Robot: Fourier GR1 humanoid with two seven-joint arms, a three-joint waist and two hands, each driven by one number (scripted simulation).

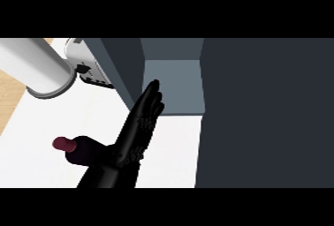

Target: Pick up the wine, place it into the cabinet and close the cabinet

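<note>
The wine bottle (85, 152) stands on the white counter at lower left, dark-bodied with a dark red cap (63, 143). My right hand (140, 121) comes up from the lower edge just right of the bottle. It is open, with straight fingers pointing at the cabinet's opening, and its wrist overlaps the bottle's right side. The dark grey cabinet (120, 62) stands open, showing a paler inside (173, 86). A broad dark panel (267, 110), apparently its door, fills the right side. My left hand does not show.
A pale grey cylinder (36, 66) slants across the upper left corner. Behind it stands a white appliance (91, 66) against the cabinet's left wall. White counter (46, 119) spreads left of the bottle, with a wooden strip (9, 95) at the far left.
</note>
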